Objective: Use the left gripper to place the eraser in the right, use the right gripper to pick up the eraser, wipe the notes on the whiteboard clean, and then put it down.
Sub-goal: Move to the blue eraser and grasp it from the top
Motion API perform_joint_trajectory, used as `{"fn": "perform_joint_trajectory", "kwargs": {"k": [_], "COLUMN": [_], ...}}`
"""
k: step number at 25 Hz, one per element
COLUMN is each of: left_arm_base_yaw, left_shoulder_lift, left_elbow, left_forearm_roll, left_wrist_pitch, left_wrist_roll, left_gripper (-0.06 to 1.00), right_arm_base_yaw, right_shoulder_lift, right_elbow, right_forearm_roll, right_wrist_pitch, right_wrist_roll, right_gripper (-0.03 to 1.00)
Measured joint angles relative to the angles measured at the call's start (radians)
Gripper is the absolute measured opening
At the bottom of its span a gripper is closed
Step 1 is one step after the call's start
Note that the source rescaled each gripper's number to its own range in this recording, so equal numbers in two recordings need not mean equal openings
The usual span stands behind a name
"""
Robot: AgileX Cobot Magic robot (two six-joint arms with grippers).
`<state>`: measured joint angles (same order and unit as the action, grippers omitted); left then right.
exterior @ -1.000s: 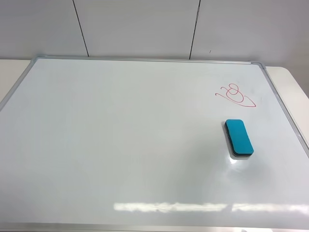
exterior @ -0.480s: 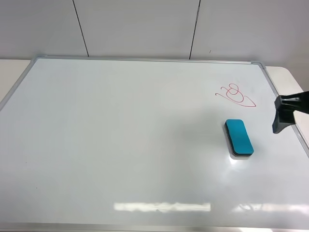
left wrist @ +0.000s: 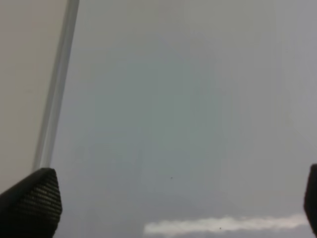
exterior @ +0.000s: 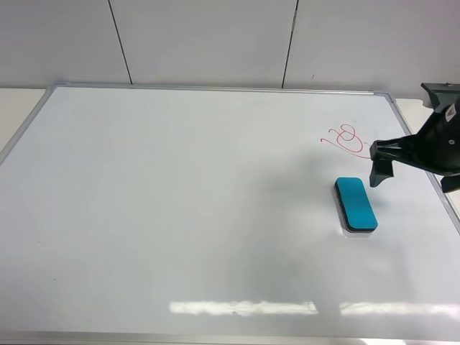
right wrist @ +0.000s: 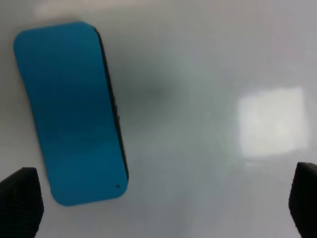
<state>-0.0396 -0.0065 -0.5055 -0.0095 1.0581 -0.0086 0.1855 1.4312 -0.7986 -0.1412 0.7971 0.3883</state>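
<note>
High cam: mounted above, angled down over most of the glossy white silver-framed whiteboard (exterior: 180, 215), grey wall panels (exterior: 208, 39) along frame top. Left wrist cam: close over bare board beside its silver frame rail (left wrist: 53, 99). Right wrist cam: close, straight down on the teal-blue rounded-rectangular eraser (right wrist: 69, 114); high cam shares that eraser (exterior: 355, 203), right of centre.

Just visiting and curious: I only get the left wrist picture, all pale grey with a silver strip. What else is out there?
Observer: Your view shows a large glossy white whiteboard with a silver frame. On its right part lies a small teal-blue rounded block eraser.
Operator: Anything written?
Observer: A small red marker scribble, just beyond the eraser, not touching it.
Operator: Who is nearest it?
Observer: The all-black right hand hangs beside the eraser, open and empty.
</note>
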Motion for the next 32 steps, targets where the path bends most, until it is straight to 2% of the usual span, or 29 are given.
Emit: {"fn": "perform_joint_trajectory", "kwargs": {"k": [5,9,14,20,24,32], "left_arm_base_yaw": [0.0,0.0,0.0,0.0,0.0,0.0], "left_shoulder_lift": [0.0,0.0,0.0,0.0,0.0,0.0], "left_elbow": [0.0,0.0,0.0,0.0,0.0,0.0], "left_forearm_roll": [0.0,0.0,0.0,0.0,0.0,0.0], "left_wrist_pitch": [0.0,0.0,0.0,0.0,0.0,0.0], "left_wrist_roll": [0.0,0.0,0.0,0.0,0.0,0.0], "left_gripper": [1.0,1.0,1.0,1.0,1.0,1.0], "right_arm_base_yaw": [0.0,0.0,0.003,0.048,0.078,0.081], "right_shoulder_lift": [0.08,0.149,0.24,0.321,0.34,0.34], "right_elbow": [0.0,0.0,-0.001,-0.057,-0.084,-0.084], "right_forearm_roll": [0.029,0.059,0.059,0.056,0.057,0.063], "right_wrist_pitch": [-0.122,-0.167,-0.174,-0.171,-0.178,-0.192], "right_wrist_roll": [-0.021,-0.028,-0.028,-0.044,-0.044,-0.044], "right_gripper": [1.0,1.0,1.0,1.0,1.0,1.0]}}
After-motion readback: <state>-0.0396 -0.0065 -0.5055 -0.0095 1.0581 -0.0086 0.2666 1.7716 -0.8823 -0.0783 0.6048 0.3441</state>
